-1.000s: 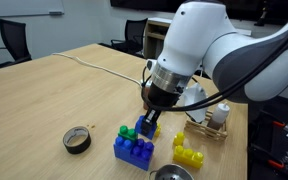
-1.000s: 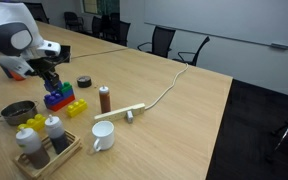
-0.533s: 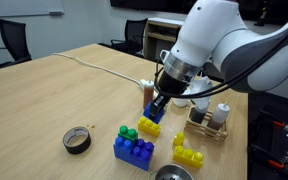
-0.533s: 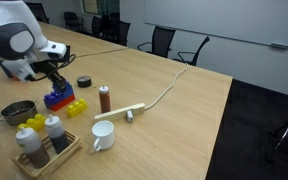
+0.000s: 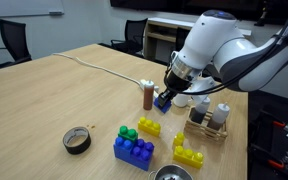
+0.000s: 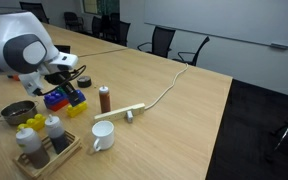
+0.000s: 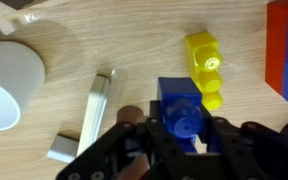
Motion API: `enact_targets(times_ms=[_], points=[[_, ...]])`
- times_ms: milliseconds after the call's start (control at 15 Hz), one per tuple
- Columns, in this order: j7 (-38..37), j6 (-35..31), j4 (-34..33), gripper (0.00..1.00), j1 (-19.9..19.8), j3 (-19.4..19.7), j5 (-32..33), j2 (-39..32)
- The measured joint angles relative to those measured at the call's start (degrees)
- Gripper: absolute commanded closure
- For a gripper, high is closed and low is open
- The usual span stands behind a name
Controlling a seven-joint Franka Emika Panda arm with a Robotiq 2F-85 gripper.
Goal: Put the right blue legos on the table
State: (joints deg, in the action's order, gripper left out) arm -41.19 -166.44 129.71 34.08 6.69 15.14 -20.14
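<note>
My gripper point(image 5: 166, 99) is shut on the small dark-blue brick point(image 5: 164, 102) and holds it in the air above the light wood table point(image 5: 74, 85), beside the brown bottle point(image 5: 148, 94). In the wrist view the blue brick point(image 7: 179, 108) sits between the black fingers point(image 7: 124, 150), with my gripper point(image 7: 181, 128) around it. It also shows in an exterior view point(image 6: 77, 97), held by my gripper point(image 6: 74, 92). The larger blue block point(image 5: 133, 151) stands below with a green piece point(image 5: 127, 132) and a small yellow brick point(image 5: 149, 127) next to it.
A white mug point(image 7: 9, 85) and a white bar point(image 7: 94, 115) lie under the wrist. A tape roll point(image 5: 77, 140), a metal bowl point(image 5: 171, 173), another yellow brick point(image 5: 189, 156) and a tray of bottles point(image 5: 209, 125) stand nearby. A cable point(image 5: 99, 65) runs across the far tabletop.
The gripper has carried the small blue brick away from the brick cluster toward the brown bottle and the mug. The yellow brick now lies uncovered.
</note>
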Motion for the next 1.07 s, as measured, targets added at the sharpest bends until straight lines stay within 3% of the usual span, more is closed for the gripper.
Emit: enact_targets(times_ms=[467,733,867,933,1000,1067], points=[[-0.28,1.22,-0.58,0.9,-0.34,-1.12,-2.22,-5.04],[3.54,1.16,-3.08,0.9,-3.23,-4.05,-6.73,-8.26],[5.47,1.35,-4.34,0.85,-4.4,-4.99,-8.19,-9.32],[6.11,1.66,-4.81,0.8,-4.73,-5.15,-8.77,-9.64],[6.66,2.29,-5.23,0.63,-4.93,-5.18,-9.2,-9.89],[6.97,2.92,-5.61,0.38,-5.12,-5.18,-9.38,-10.13]])
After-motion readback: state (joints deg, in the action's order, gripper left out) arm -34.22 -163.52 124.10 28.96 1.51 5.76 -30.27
